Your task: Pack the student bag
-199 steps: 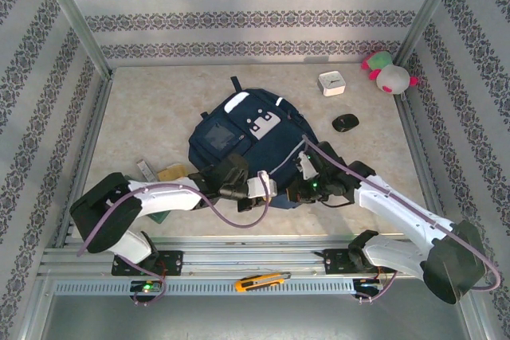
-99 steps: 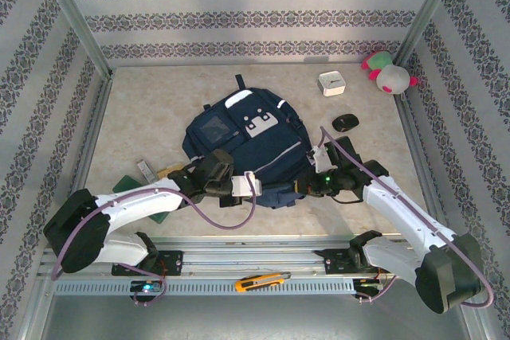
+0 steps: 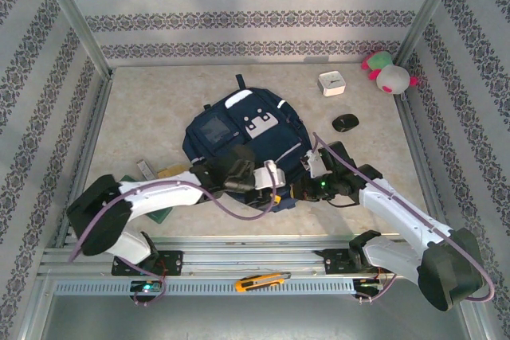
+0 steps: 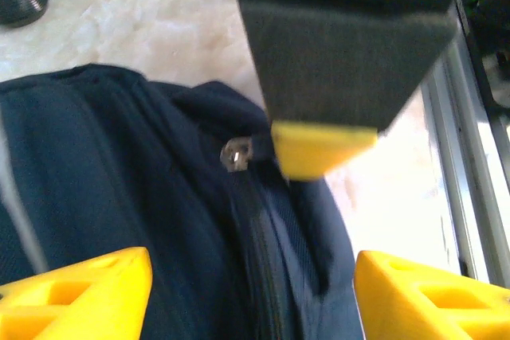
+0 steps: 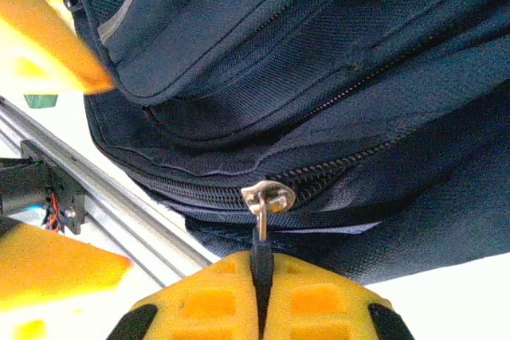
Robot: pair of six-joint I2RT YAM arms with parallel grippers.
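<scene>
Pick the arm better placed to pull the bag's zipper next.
Right. The right hand is shut on the zipper pull; the left hand hangs open over the bag, gripping nothing.

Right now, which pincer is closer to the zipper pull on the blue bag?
Right. The right pincer is shut on the zipper pull at the student bag's near edge. The left pincer hangs open just beside it, not touching.

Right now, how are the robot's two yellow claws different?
The left gripper is open and holds nothing; the right gripper is shut on the zipper pull. The left gripper's fingers sit wide apart over the student bag; the right gripper's press together. Both have yellow fingers.
</scene>
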